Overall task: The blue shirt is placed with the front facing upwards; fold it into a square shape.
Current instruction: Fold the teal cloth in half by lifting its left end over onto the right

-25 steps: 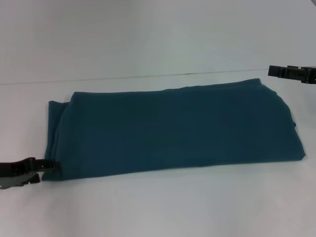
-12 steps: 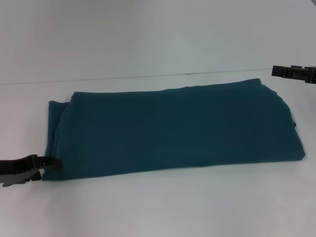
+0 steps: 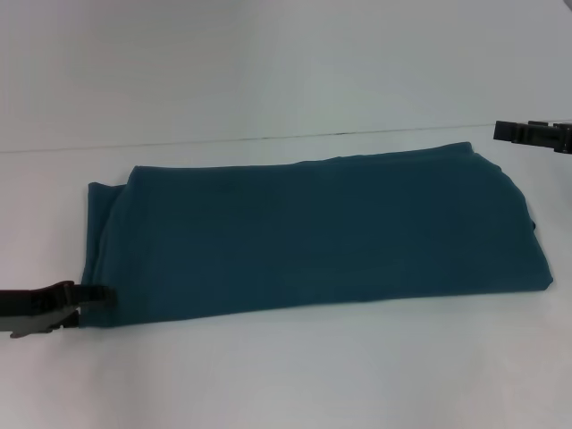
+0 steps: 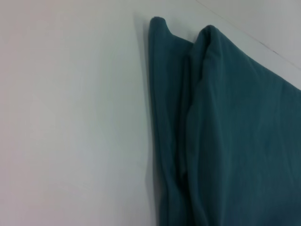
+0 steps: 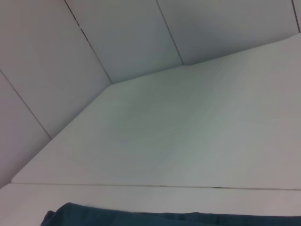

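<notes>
The blue shirt lies on the white table, folded into a long band with a plain teal side up. No lettering shows. My left gripper is at the shirt's near left corner, open, its upper finger reaching over the cloth edge. The left wrist view shows the layered left end of the blue shirt, with no fingers in sight. My right gripper hangs off the far right corner, apart from the cloth. A strip of the blue shirt shows in the right wrist view.
The table's far edge runs behind the shirt, with a pale panelled wall beyond it. Bare white tabletop surrounds the shirt on the near side and on the left.
My left gripper has slid right and slightly up, so its upper finger now reaches over the shirt's near left corner. The right gripper has drifted slightly right. The shirt has not moved.
</notes>
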`<state>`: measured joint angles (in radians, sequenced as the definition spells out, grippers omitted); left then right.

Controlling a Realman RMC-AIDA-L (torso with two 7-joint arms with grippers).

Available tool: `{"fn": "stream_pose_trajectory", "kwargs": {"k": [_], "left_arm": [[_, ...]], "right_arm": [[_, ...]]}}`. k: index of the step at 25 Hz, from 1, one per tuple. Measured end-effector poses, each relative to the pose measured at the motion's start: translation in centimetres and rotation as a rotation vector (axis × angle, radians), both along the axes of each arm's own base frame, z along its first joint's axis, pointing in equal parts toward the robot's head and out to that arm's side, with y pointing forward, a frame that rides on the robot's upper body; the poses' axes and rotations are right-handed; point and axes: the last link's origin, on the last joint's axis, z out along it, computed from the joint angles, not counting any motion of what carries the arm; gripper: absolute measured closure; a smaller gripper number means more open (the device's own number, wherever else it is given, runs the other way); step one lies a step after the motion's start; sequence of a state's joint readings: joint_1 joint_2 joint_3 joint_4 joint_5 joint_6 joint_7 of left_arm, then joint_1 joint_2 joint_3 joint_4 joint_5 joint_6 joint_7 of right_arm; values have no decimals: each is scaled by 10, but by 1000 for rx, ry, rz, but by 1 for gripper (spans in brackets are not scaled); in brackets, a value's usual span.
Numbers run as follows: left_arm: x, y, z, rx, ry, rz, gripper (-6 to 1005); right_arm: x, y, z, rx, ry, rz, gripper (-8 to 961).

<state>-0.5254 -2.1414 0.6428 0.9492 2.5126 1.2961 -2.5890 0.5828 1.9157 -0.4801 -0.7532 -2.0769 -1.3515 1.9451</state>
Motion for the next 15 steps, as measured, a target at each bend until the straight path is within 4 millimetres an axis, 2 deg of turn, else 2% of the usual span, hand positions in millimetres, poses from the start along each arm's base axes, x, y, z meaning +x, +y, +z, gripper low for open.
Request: {"fn": "stream_pose_trajectory", "kwargs": {"k": [15], "left_arm": [[20,13,-7,-22,-5,-61,242]], "right_arm": [[-1,1,5,13,-11,5,52]]}}
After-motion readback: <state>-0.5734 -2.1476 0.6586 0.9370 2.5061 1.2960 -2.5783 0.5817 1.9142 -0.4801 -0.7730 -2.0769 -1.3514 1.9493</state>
